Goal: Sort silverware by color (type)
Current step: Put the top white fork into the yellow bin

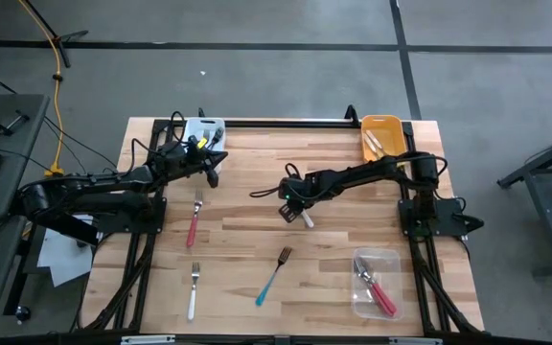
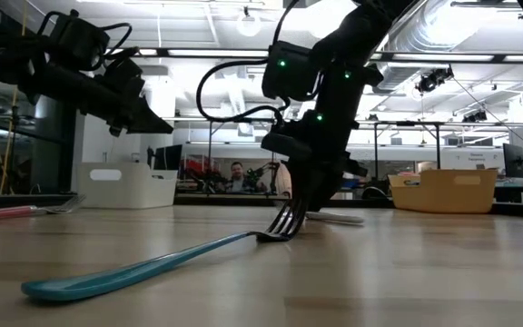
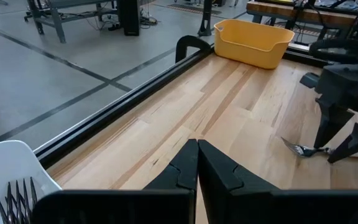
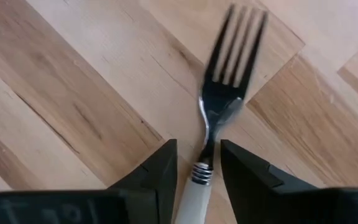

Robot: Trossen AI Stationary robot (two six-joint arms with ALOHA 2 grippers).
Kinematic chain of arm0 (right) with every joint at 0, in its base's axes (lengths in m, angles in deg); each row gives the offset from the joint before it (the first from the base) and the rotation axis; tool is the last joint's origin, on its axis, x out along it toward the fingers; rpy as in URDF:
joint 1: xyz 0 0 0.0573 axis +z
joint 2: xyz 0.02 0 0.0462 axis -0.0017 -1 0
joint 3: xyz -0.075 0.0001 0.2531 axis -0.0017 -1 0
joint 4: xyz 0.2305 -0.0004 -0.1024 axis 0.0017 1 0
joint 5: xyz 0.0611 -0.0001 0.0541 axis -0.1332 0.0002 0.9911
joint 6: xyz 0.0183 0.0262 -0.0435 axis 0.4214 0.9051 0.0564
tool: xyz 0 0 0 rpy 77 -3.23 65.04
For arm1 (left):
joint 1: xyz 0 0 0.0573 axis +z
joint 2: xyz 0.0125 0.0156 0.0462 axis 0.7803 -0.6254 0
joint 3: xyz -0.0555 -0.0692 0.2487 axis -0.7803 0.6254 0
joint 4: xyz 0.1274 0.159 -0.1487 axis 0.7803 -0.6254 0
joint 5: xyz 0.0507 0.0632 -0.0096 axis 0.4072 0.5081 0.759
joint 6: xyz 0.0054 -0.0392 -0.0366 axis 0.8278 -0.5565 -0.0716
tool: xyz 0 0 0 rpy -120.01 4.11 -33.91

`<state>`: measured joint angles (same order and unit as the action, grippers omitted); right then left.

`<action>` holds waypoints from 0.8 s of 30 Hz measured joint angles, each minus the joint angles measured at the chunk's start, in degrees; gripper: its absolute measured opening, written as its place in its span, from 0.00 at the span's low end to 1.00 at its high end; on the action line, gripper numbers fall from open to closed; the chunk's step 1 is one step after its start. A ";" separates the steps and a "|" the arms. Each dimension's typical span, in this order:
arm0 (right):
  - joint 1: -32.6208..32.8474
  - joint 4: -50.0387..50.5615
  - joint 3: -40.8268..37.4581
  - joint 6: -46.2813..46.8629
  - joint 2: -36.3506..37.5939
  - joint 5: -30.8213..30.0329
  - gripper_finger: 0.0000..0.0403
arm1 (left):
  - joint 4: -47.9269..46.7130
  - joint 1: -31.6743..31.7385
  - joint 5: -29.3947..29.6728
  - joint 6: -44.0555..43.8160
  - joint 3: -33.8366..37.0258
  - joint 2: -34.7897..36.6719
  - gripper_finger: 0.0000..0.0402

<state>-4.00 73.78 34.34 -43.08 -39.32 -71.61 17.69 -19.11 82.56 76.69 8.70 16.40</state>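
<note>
A white-handled fork (image 4: 219, 112) lies flat on the wood near the table's middle (image 1: 306, 219). My right gripper (image 4: 199, 155) is open and points down over it (image 1: 292, 213). One finger stands on each side of the fork's neck, where metal meets handle, with a gap showing on both sides. My left gripper (image 3: 197, 152) is shut and hovers by the white bin (image 1: 211, 171). A red-handled fork (image 1: 194, 222), another white-handled fork (image 1: 193, 289) and a teal-handled fork (image 1: 273, 277) lie on the table's near half.
The white bin (image 1: 204, 127) at the far left holds forks. The orange bin (image 1: 381, 121) is at the far right. A clear bin (image 1: 391, 257) at the near right holds red-handled forks. Bare wood lies between the two arms. A person shows in the room beyond.
</note>
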 joint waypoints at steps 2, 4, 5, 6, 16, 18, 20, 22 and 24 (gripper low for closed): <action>0.00 0.07 0.00 -0.07 -0.09 0.04 0.29 | 0.00 -0.02 0.00 0.01 0.00 0.00 0.00; -0.01 0.17 0.02 -0.87 -0.12 0.07 0.28 | 0.02 -0.02 0.00 0.00 0.00 0.00 0.00; -0.02 0.17 0.02 -1.28 -0.13 0.19 0.26 | -0.02 -0.02 0.00 0.01 0.00 0.00 0.00; -0.03 0.27 0.02 -1.96 -0.14 0.29 0.24 | -0.05 -0.02 0.01 0.01 0.00 0.00 0.00; -0.42 0.49 0.85 -6.45 -0.34 1.21 0.02 | -0.08 -0.02 0.02 0.12 0.00 0.00 0.00; -0.48 0.93 1.61 -7.79 -0.45 1.13 0.02 | -0.07 -0.02 0.02 0.12 0.00 0.00 0.00; -0.83 2.09 2.42 -8.98 -0.42 1.22 0.02 | -0.09 -0.02 0.02 0.12 0.00 0.00 0.00; -1.33 3.14 3.62 -10.18 -0.03 1.21 0.01 | -0.09 -0.02 0.02 0.22 0.00 0.00 0.00; -1.87 4.35 4.46 -11.23 0.79 0.68 0.00 | -0.13 -0.02 0.04 0.51 0.00 0.00 0.00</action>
<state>-5.87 78.13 38.80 -54.31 -38.53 -70.93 17.56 -19.13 82.60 77.21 8.70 16.40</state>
